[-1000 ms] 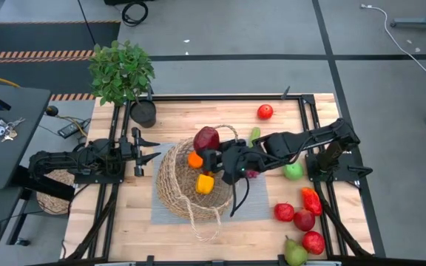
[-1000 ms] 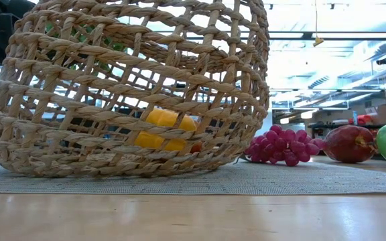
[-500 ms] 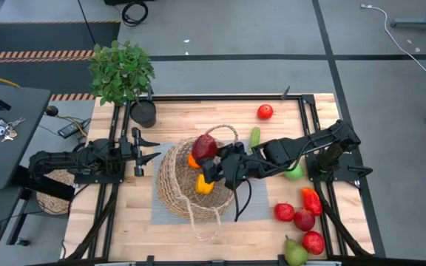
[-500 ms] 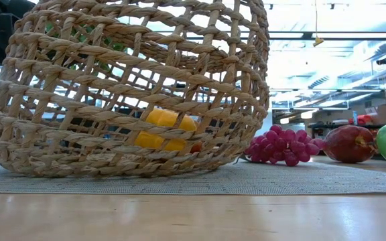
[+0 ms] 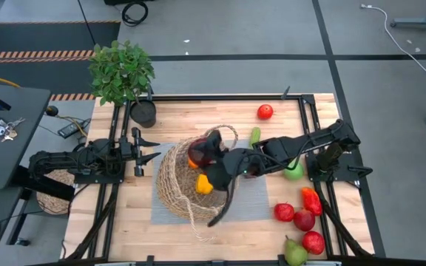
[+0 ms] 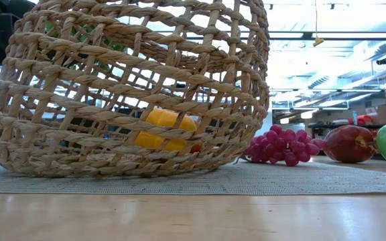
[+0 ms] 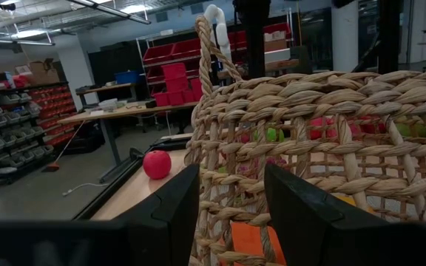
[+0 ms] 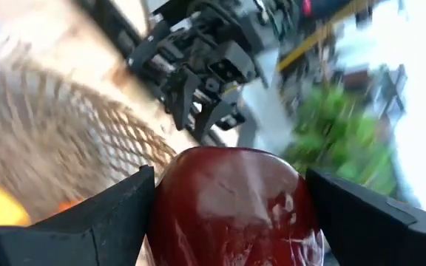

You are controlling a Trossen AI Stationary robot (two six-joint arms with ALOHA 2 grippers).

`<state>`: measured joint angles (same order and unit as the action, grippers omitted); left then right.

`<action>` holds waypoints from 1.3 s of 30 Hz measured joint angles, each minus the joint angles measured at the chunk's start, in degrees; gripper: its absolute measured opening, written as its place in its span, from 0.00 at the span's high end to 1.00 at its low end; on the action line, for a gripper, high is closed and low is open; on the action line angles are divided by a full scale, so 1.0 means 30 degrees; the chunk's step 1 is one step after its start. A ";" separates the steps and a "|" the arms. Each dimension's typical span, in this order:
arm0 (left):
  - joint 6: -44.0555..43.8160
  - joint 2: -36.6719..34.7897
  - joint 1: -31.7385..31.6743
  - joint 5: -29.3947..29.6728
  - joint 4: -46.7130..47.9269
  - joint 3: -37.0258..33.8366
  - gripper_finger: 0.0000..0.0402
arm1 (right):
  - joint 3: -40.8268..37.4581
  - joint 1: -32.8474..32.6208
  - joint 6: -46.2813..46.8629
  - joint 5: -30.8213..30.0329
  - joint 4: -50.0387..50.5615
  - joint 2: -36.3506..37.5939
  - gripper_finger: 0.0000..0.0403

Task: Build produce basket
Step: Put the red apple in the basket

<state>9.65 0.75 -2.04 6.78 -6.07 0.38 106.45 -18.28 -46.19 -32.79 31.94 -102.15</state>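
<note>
Fingers, right: mine (image 8: 228, 214) stand wide apart, clamped on either side of a dark red apple (image 8: 235, 203); seen from above, they (image 5: 202, 151) hold it over the basket's open mouth.
Fingers, left: mine (image 7: 231, 199) are spread open with nothing between them, just beside the basket's wall; seen from above, they (image 5: 148, 148) sit left of the basket.
Basket: tan open-weave wicker (image 5: 170, 181) on a grey mat (image 5: 254, 203) in the middle of the worktop (image 5: 124, 214); one loop handle (image 7: 211, 52) stands up on the far side.
Inside the basket: a yellow pepper (image 5: 204, 185) and something orange (image 5: 193, 162); from worktop height the yellow one (image 6: 165, 128) shows through the weave.
Produce outside: purple grapes (image 6: 279, 146) just beside the basket's right side, a green apple (image 5: 293, 171), a red tomato-like fruit (image 5: 265, 111) near the far edge, a red pepper (image 5: 310, 199), three red apples (image 5: 304, 219) and a pear (image 5: 295, 253) at the right front corner.
Also here: potted plant (image 5: 122, 70) at the far left corner.
</note>
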 joint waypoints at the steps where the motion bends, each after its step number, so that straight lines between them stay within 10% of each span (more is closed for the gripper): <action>1: 0.0000 -0.0006 0.0001 -0.0002 0.0000 0.0002 0.60 | 0.0000 0.0062 0.1606 -0.0002 0.0078 0.0000 0.14; 16: -0.0003 -0.0004 0.0006 0.0002 0.0000 0.0006 0.60 | 0.0000 0.0650 1.9737 0.4612 0.1734 0.0000 0.13; 39: 0.0000 -0.0006 0.0003 -0.0004 0.0000 0.0005 0.60 | 0.0007 0.1246 2.2636 0.4270 0.2078 0.0000 0.13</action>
<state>9.65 0.73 -2.03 6.76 -6.07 0.40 106.48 -14.54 21.71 -19.98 38.18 -102.15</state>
